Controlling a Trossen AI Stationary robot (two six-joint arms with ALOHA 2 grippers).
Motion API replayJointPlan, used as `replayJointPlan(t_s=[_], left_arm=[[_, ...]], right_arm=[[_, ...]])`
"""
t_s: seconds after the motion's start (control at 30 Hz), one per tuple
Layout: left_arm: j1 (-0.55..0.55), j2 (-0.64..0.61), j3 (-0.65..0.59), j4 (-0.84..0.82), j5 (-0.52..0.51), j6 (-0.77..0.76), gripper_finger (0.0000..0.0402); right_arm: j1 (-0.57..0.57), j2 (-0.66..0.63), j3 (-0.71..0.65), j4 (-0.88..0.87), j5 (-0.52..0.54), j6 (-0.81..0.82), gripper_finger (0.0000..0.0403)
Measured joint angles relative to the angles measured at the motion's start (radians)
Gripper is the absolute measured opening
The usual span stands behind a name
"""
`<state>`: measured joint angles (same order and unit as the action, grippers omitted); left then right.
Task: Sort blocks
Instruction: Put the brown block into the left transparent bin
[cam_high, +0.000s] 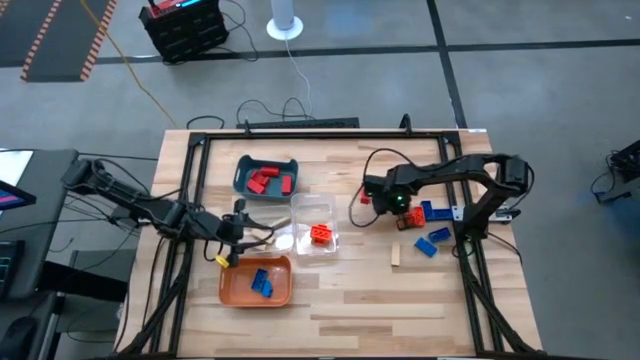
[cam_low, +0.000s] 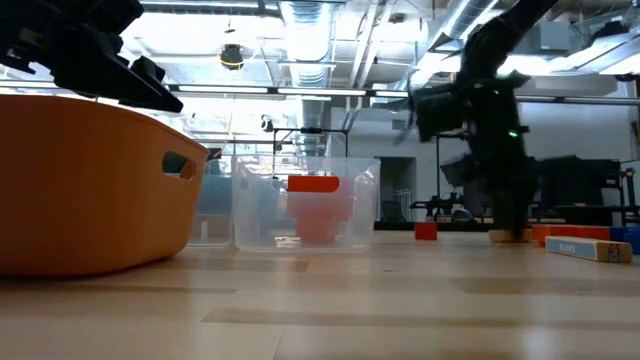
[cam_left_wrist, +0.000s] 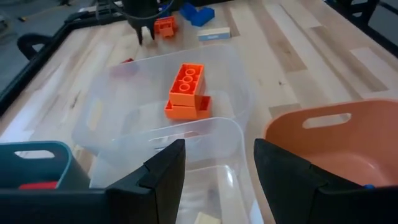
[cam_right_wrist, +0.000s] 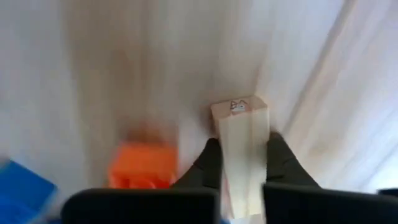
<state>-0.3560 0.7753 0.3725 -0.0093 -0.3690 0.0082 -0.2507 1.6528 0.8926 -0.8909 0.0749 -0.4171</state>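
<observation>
My right gripper (cam_high: 400, 203) points down at the table's right half, shut on a pale tan wooden block (cam_right_wrist: 239, 146). Beside it lie an orange block (cam_right_wrist: 142, 167), a red block (cam_high: 365, 198), three blue blocks (cam_high: 436, 213) and another tan block (cam_high: 396, 256). The teal tray (cam_high: 240, 178) holds red blocks, a clear tray (cam_left_wrist: 239, 93) holds orange blocks (cam_left_wrist: 186, 93), and the orange tray (cam_high: 228, 285) holds blue ones. My left gripper (cam_left_wrist: 217, 180) hovers open over a nearer clear tray (cam_left_wrist: 231, 134). My right gripper pinches the tan block's two long sides (cam_right_wrist: 224, 155) between its two fingers (cam_right_wrist: 208, 165), which come from above and lie across the block. The block's far end (cam_right_wrist: 238, 107) sticks out beyond the fingers. Whether the block rests on the table or is lifted, I cannot tell.
A black frame rail (cam_high: 190, 190) runs along the table's left, far and right edges. Bare wood (cam_high: 400, 310) lies toward the near edge. Cables and a black crate (cam_high: 185, 28) sit on the floor beyond the far edge.
</observation>
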Motion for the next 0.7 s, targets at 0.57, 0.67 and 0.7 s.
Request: replayJointPlan(t_s=[0.57,0.67,0.7], left_arm=[[-0.01,0.012,0.0,0.057,-0.106,0.049,0.0187],[0.008,0.012,0.0,0.092,-0.12,0.055,0.0187],[0.017,0.012,0.0,0.099,-0.127,0.056,0.0188]], right_arm=[[0.174,-0.039,0.511,0.105,-0.001,0.232,0.0001],[0.212,-0.032,0.523,0.313,-0.005,0.305,0.0001],[0.224,-0.024,0.522,0.396,-0.009,0.335,0.0001]])
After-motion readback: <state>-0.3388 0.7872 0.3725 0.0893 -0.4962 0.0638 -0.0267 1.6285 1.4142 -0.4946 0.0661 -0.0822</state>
